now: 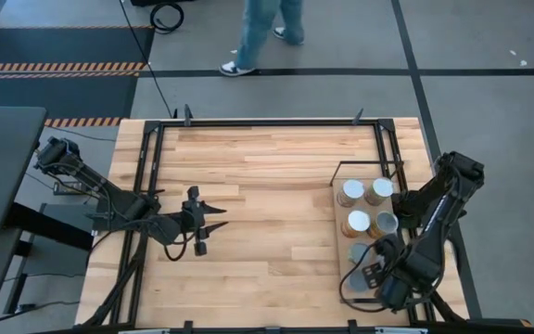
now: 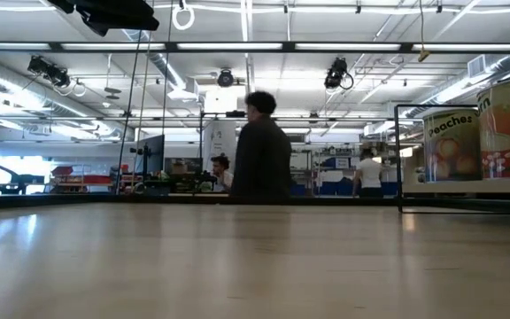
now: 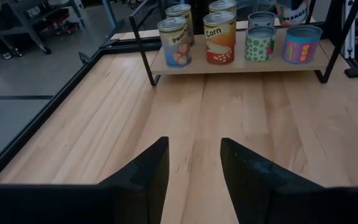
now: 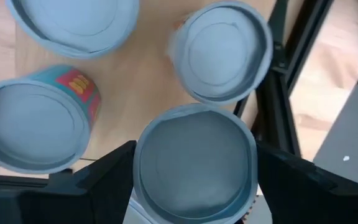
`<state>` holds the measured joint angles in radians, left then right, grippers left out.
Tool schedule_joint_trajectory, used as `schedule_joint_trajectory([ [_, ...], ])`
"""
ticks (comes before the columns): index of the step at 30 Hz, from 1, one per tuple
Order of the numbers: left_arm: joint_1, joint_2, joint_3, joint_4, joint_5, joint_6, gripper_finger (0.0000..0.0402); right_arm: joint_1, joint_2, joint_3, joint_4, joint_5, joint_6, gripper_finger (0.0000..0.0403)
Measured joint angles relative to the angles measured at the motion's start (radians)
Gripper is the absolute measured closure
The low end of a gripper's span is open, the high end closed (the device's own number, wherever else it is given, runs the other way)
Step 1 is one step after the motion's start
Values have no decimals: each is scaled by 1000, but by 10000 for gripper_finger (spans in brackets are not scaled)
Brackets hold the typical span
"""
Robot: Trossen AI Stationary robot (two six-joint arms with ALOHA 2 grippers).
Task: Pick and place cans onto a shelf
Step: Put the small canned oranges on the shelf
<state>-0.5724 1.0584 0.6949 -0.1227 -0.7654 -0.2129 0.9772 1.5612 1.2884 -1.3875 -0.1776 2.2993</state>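
Note:
The shelf [image 1: 343,278] is a pale board in a black wire frame at the table's right. Several cans stand on it in two rows, among them one with an orange label [image 1: 350,192] and a blue-grey one [image 1: 358,252]. The left wrist view shows the shelf [image 3: 241,63] with a peaches can [image 3: 174,42] and a corn can [image 3: 220,38]. My right gripper [image 1: 382,252] is over the shelf's near half, pointing down, shut on a can [image 4: 194,165]. My left gripper [image 1: 202,223] is partly shut and empty above the table's left part. My right gripper has one can between its two fingers [image 4: 114,171], which come from above and point down. They lie against opposite sides of the can's wall just under its silvery top rim [image 4: 143,149]. The can is upright. Whether it stands on the shelf, I cannot tell.
Three other cans stand close around the held one, the nearest [image 4: 222,50] almost touching it. The shelf's black wire frame [image 4: 288,93] runs beside it. Bare wooden tabletop [image 1: 267,186] lies between the arms. A person [image 1: 267,32] walks beyond the table's far edge.

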Motion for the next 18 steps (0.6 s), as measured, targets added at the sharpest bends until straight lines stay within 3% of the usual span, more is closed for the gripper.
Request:
schedule_joint_trajectory([
  [18,0,1,0,1,0,0,251,27,0,-126,213,-5,-24,92],
])
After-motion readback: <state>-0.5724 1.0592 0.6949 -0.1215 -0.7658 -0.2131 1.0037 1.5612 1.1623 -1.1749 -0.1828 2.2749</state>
